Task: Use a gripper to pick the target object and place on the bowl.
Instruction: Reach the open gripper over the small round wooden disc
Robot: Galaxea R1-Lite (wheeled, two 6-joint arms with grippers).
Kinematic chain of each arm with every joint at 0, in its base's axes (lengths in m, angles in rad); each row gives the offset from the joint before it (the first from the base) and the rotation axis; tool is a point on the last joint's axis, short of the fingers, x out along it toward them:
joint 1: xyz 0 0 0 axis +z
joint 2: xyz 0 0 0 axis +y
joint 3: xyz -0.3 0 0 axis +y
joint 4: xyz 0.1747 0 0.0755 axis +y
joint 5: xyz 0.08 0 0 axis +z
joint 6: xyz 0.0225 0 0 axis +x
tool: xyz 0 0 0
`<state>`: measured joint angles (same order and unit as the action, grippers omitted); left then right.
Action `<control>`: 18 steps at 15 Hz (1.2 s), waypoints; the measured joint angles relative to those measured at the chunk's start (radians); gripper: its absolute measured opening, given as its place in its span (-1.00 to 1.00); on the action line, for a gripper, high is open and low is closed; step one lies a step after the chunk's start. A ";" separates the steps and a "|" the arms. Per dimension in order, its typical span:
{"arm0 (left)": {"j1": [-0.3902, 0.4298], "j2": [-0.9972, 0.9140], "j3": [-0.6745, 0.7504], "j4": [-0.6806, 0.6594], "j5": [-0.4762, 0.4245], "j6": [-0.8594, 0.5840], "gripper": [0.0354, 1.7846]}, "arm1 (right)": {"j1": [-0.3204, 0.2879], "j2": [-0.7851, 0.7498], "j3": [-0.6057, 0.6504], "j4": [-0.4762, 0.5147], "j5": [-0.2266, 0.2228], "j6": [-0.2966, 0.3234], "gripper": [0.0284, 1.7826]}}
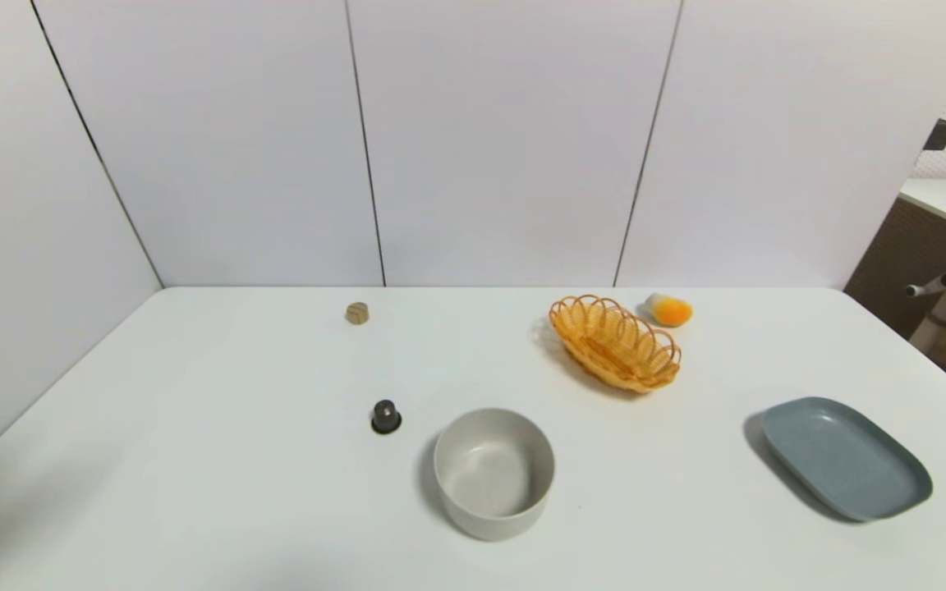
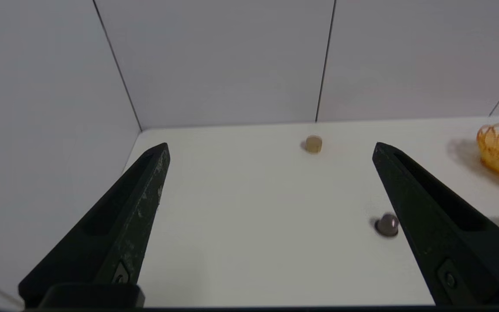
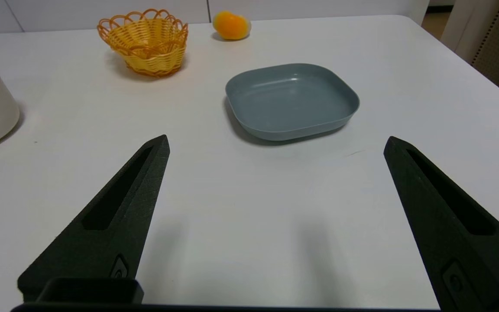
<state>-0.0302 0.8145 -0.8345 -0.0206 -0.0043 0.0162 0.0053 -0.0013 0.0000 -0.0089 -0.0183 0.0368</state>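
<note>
Nothing done yet, we judge. Target object (image 1: pixel 357 313) sits alone on the table (image 1: pixel 194 460), upper centre-left of the head view; bowl (image 1: pixel 493 473) lower centre, empty. Left end effector (image 2: pixel 271 147) spread wide, nothing held. Right end effector (image 3: pixel 275 143) likewise apart, idle near the plate (image 3: pixel 292 100). Approach, grasp, placement all remain.

This looks like a robot test room in a lab or office, not a home. A plain white table (image 1: pixel 194 460) stands inside bare white wall panels (image 1: pixel 506 139) with dark seams, and only a few small props lie on it, well apart from each other. At the right edge there is a second white desk (image 1: pixel 945 201) with a metal leg and a small device on it.
</note>
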 joint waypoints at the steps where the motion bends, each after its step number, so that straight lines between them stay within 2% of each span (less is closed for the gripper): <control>1: -0.001 0.088 -0.107 0.003 -0.001 -0.001 0.89 | 0.000 0.000 0.000 0.000 0.000 0.000 0.92; 5: -0.001 0.434 -0.480 0.044 -0.005 -0.015 0.89 | 0.000 0.000 0.000 0.000 0.000 0.000 0.92; 9: 0.001 0.720 -0.739 0.093 -0.050 -0.022 0.89 | 0.000 0.000 0.000 0.000 0.000 0.000 0.92; 12: 0.000 0.904 -0.846 0.104 -0.117 -0.011 0.89 | 0.000 0.000 0.000 0.000 0.000 0.000 0.92; 14: -0.002 0.998 -0.872 0.136 -0.127 0.011 0.89 | 0.000 0.000 0.000 0.000 0.000 0.000 0.92; 16: -0.008 1.076 -0.921 0.233 -0.130 0.033 0.89 | 0.000 0.000 0.000 0.000 0.000 0.000 0.92; 18: -0.018 1.132 -1.010 0.386 -0.129 0.061 0.89 | 0.000 0.000 0.000 0.000 0.000 0.000 0.92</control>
<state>-0.0485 1.9464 -1.8445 0.3651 -0.1336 0.0772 0.0057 -0.0013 0.0000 -0.0085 -0.0183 0.0370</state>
